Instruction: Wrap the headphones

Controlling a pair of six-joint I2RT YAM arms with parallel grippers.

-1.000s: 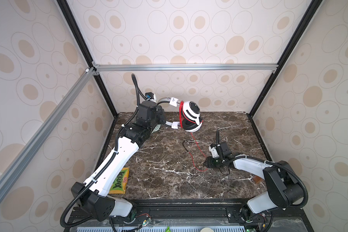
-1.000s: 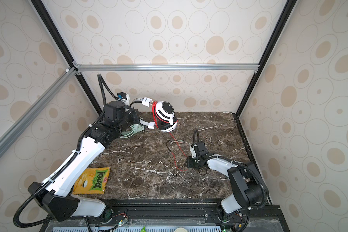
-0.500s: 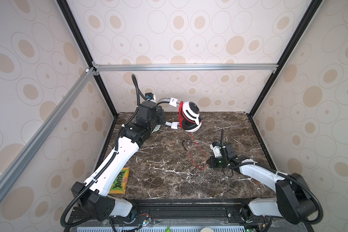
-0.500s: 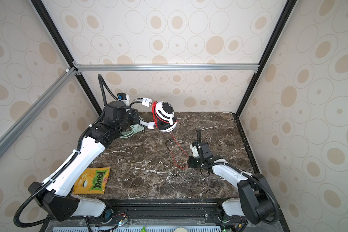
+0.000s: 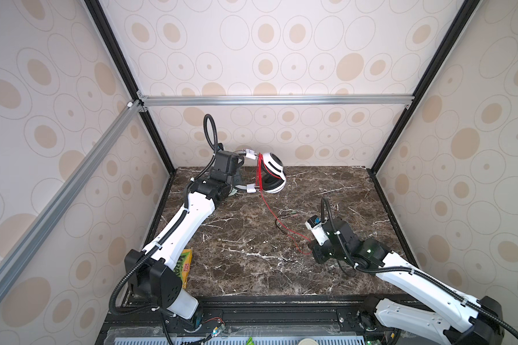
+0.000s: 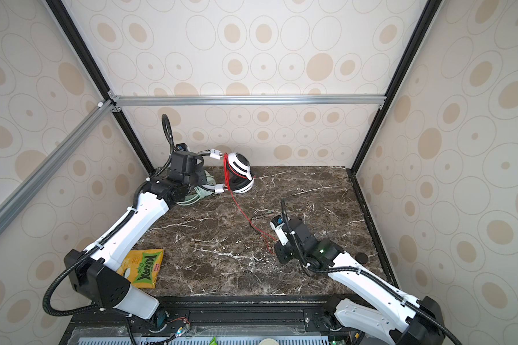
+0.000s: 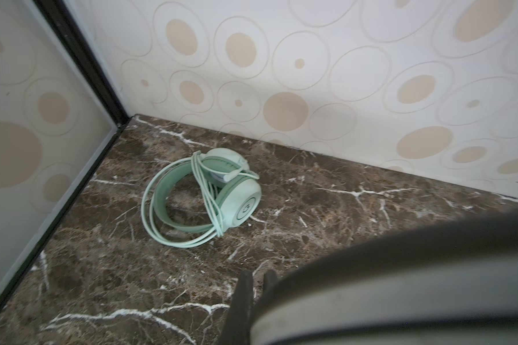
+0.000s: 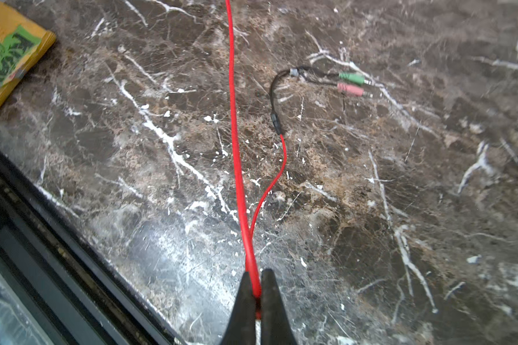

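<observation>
A: Progress?
B: Abt half. Green headphones (image 7: 204, 194) lie wrapped in the table's (image 5: 251, 268) back-left corner. Left gripper (image 7: 257, 276) is clamped on the white headphones (image 5: 271, 173), held up w/ a few turns of red cord (image 8: 235, 134). Rest trails to the right gripper (image 8: 256, 277), pinched shut on it.
A: Count?
B: 2 headphones, 2 grippers, 2 plugs (image 8: 352, 85), 1 chip bag (image 6: 142, 267).

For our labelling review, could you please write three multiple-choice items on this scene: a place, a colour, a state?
1. Where on the table do the mint green headphones lie? A. front edge; B. middle; C. far left corner.
2. What colour is the cord in the right pincer? A. blue; B. red; C. yellow.
3. That cord is: A. partly wound round the white-and-black headphones, the rest trailing; B. fully wound; C. unwound.
C: they sit by the corner post. B: red shows between shut jaws. A: red loops, then slack.
</observation>
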